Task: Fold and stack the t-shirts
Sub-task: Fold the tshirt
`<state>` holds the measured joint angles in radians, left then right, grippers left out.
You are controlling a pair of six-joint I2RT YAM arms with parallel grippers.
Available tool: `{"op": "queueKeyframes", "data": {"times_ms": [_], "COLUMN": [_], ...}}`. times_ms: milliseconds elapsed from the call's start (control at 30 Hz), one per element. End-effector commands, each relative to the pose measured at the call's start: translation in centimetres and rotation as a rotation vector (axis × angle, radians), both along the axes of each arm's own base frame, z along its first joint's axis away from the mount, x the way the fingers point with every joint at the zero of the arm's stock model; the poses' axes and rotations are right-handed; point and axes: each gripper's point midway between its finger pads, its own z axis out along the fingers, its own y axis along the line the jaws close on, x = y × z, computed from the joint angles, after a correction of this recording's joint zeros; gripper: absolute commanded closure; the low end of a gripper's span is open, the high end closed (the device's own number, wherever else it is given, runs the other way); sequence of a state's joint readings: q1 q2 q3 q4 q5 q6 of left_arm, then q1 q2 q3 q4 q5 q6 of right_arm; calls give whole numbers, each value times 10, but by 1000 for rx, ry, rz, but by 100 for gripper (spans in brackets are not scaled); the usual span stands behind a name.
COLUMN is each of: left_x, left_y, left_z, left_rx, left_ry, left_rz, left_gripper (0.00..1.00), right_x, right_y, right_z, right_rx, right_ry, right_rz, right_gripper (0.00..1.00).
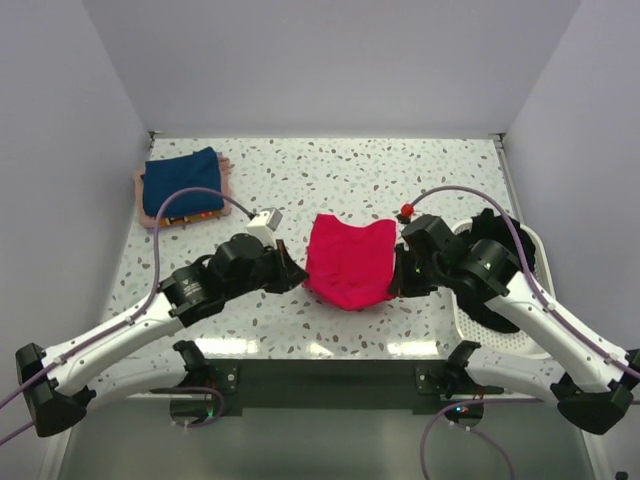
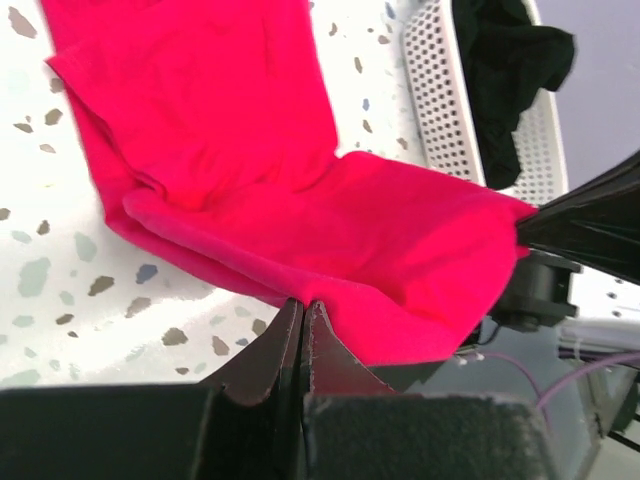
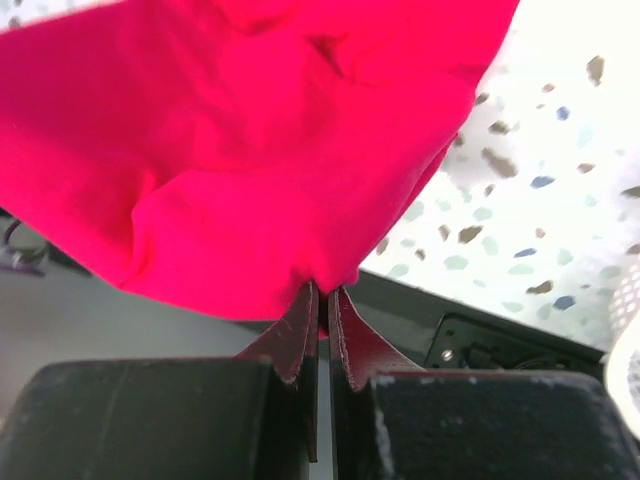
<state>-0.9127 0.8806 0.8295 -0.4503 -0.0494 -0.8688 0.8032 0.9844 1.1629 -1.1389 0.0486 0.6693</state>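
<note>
White-shelled left arm (image 1: 110,335) and right arm (image 1: 562,322) with black joint housings — lilac cables (image 1: 195,190) looping alongside; dark wedge-shaped fingers (image 2: 265,365).

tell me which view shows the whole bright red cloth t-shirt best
Top external: the bright red cloth t-shirt shows whole there. The left wrist view shows most of it close up, an edge pinched in the left gripper; the right wrist view shows only a broad part of it, held at the right gripper.
</note>
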Motion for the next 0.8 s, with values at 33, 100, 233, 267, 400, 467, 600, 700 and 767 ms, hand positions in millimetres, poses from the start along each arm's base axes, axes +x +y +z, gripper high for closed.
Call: {"op": "queueKeyframes", "data": {"times_ms": [33,100,233,267,400,467,600,700,767], "left_x": [25,34,61,69,90,98,119,138,146], "left_y": [-4,-2,-2,0,-11,-16,-16,-13,-12], "left_z": [11,7,8,10,10,14,6,4,3], "left_rx": [38,53,27,17,38,42,79,82,78], "left_ry": [-85,-85,-119,-124,-139,-154,-155,-166,-165], "left_rz": [45,60,63,67,31,16,25,40,32], "left_gripper": [100,100,100,100,100,100,100,100,100], "right_x": [36,51,83,92,115,127,151,165,176], "right_y": [-7,-8,-20,-20,-22,-22,-23,-24,-26], "right_z": [8,9,15,16,18,21,12,12,8], "right_rx": [-97,-111,-97,-102,-137,-143,-159,-153,-149], "right_ry": [-107,-138,-172,-186,-198,-218,-205,-211,-207], "right_rz": [-51,-58,-115,-104,-98,-95,-100,-105,-105], "right_gripper": [100,100,100,100,100,100,100,100,100]}}
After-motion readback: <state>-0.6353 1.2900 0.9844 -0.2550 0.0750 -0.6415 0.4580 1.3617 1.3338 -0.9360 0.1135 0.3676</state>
